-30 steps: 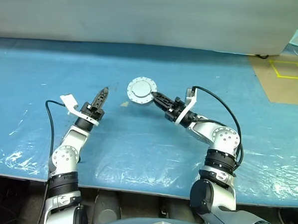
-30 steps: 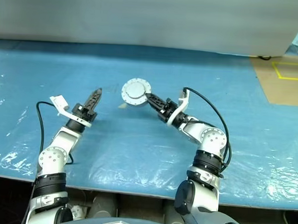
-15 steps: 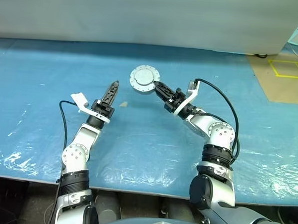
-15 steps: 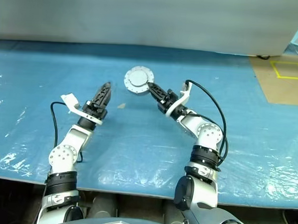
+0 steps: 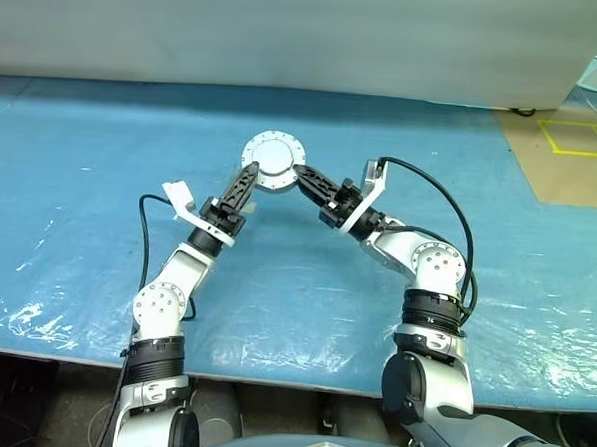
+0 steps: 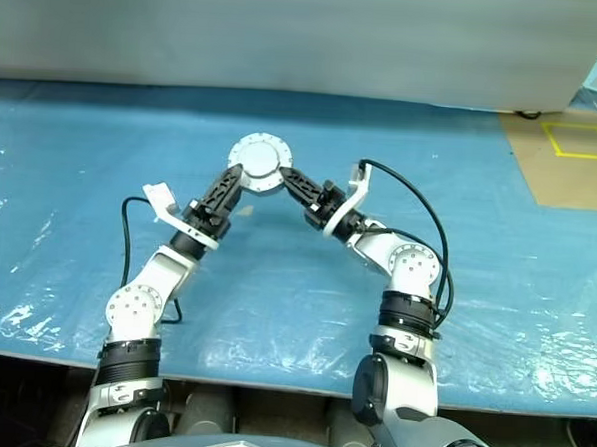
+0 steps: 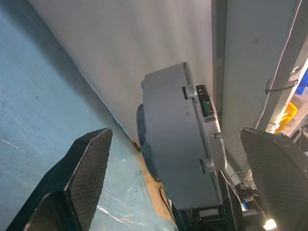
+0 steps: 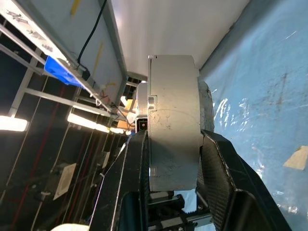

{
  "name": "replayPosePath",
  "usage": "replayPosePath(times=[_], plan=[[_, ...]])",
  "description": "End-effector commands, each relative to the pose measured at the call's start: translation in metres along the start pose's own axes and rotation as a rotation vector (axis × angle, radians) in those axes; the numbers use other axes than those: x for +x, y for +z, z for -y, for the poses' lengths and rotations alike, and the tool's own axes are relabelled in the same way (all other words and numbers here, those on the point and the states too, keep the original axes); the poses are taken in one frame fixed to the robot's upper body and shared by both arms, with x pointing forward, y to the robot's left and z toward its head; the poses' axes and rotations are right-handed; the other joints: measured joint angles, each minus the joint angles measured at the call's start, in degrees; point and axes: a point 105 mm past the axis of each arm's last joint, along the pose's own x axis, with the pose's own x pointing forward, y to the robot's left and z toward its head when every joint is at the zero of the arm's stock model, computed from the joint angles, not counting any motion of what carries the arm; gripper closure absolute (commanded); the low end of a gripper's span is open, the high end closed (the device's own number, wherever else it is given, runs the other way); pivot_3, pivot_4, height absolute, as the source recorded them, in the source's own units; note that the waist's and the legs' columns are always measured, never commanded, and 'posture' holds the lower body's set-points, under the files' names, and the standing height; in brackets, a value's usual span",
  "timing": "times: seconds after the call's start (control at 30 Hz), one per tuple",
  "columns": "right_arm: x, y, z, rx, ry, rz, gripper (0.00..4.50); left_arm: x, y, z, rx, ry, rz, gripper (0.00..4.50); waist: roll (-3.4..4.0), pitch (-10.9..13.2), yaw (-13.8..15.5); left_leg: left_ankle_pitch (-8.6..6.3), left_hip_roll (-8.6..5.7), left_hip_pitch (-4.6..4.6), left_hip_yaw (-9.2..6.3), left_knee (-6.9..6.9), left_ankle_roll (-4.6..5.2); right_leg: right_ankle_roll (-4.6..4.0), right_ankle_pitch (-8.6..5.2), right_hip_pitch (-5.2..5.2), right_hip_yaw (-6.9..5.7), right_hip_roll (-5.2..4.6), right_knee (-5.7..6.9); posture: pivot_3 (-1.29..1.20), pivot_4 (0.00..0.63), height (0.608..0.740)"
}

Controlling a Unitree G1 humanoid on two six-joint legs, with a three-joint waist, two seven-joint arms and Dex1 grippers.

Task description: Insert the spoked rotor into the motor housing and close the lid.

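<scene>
The motor housing [image 5: 272,164], a round grey puck with small bolts round its face, hangs above the blue table. My right gripper [image 5: 301,179] is shut on its edge, and in the right wrist view the puck's rim [image 8: 173,120] is pinched between the two black fingers [image 8: 219,166]. My left gripper [image 5: 247,175] stands open at the puck's other side; the left wrist view has the puck [image 7: 180,144] edge-on between the spread fingertips [image 7: 91,154], apart from both. A thinner disc lies flat against one face; I cannot tell whether it is the lid. The spoked rotor is out of view.
Wrinkled blue plastic sheet covers the table [image 5: 295,283]. A small beige scrap [image 5: 248,209] lies on it just under the left gripper. A grey wall runs along the back. Brown floor with yellow tape [image 5: 573,143] shows at the far right.
My left arm has swung right to the housing and its gripper has opened around the rim. The right gripper has carried the housing a little left and up.
</scene>
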Motion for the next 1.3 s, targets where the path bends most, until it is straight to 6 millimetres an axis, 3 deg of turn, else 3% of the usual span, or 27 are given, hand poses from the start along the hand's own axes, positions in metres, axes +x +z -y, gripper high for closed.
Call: replayPosePath(times=[0.03,0.23,0.33,0.47,0.83,1.1,1.3], plan=[[0.003,-0.002,-0.030,-0.049,0.141,-0.018,3.34,0.006,0.000,0.006,0.013,-0.026,0.000,0.05,0.00,0.0,0.0,0.00,0.00,0.00,-0.01,0.00,0.00,0.00,0.00,0.01,-0.01,0.00,0.00,0.00,0.150,0.740],[0.003,-0.027,-0.014,-0.130,0.053,-0.175,3.34,0.008,-0.012,0.005,0.014,-0.021,-0.071,0.05,0.00,0.0,0.0,0.00,0.00,0.00,-0.05,0.05,0.00,0.02,0.01,0.06,-0.02,0.00,0.00,0.00,0.150,0.740],[0.003,-0.020,-0.013,-0.133,0.053,-0.150,3.34,0.006,-0.013,0.002,0.016,-0.006,-0.080,0.42,-0.01,0.0,0.1,0.00,0.00,0.00,-0.12,0.09,0.00,0.02,0.01,0.09,-0.08,-0.01,0.02,0.00,0.150,0.740],[0.003,-0.013,-0.014,-0.144,0.059,-0.125,3.34,0.004,-0.010,-0.002,0.018,0.008,-0.077,1.50,-0.02,0.0,0.1,0.00,0.00,-0.01,-0.13,0.18,0.00,0.04,0.02,0.11,-0.06,-0.01,0.03,0.00,0.150,0.740],[0.008,0.014,-0.026,-0.093,0.124,0.031,3.34,0.009,0.002,-0.004,0.029,0.033,0.008,1.75,-0.02,0.0,0.1,0.01,0.00,-0.02,-0.14,0.26,0.01,0.03,0.03,0.14,-0.06,-0.01,0.09,0.00,0.150,0.740],[0.011,0.033,-0.033,-0.068,0.138,0.148,0.61,0.015,0.004,0.004,-0.061,-0.009,0.054,1.75,-0.03,0.0,-0.1,0.00,0.00,0.00,-0.16,0.26,0.01,0.03,0.03,0.13,-0.05,0.01,0.11,0.00,0.150,0.740],[0.007,0.051,-0.027,-0.047,0.100,0.257,0.61,0.016,0.033,-0.003,-0.116,0.016,0.225,1.75,-0.05,0.0,0.0,0.01,0.00,-0.06,-0.17,0.27,0.01,0.03,0.03,0.13,-0.06,0.00,0.10,0.00,0.150,0.740]])
